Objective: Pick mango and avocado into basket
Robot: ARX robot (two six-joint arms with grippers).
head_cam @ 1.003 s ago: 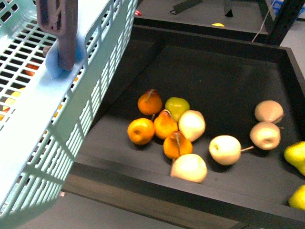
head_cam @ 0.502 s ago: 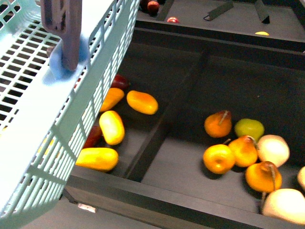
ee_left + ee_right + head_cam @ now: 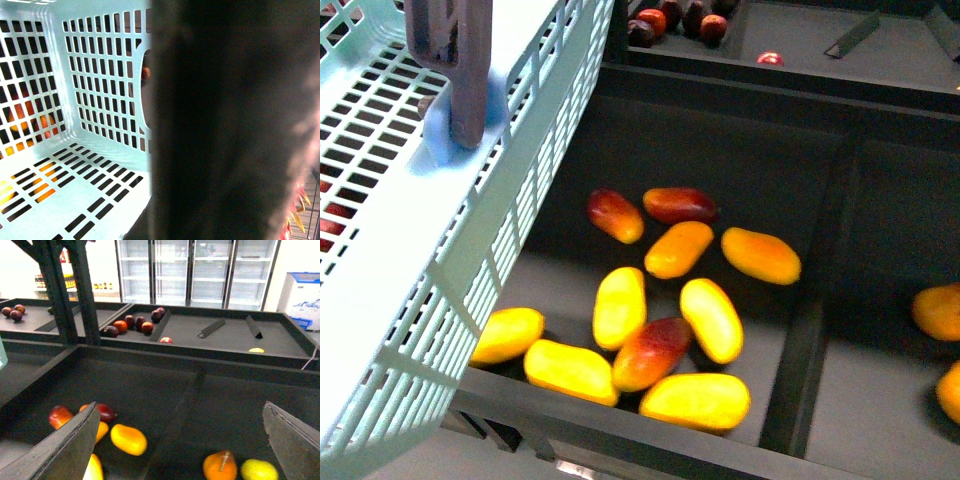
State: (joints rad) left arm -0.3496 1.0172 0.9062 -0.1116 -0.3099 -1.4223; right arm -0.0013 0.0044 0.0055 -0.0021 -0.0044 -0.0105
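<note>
Right gripper spread open, empty; left gripper: cannot tell. Your yellow mango lies by the bin's front edge against a red-blushed mango; you may grab the wrong one. Avocado unseen.

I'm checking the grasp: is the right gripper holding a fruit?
No, the right gripper is open, with nothing between its jaws.
</note>
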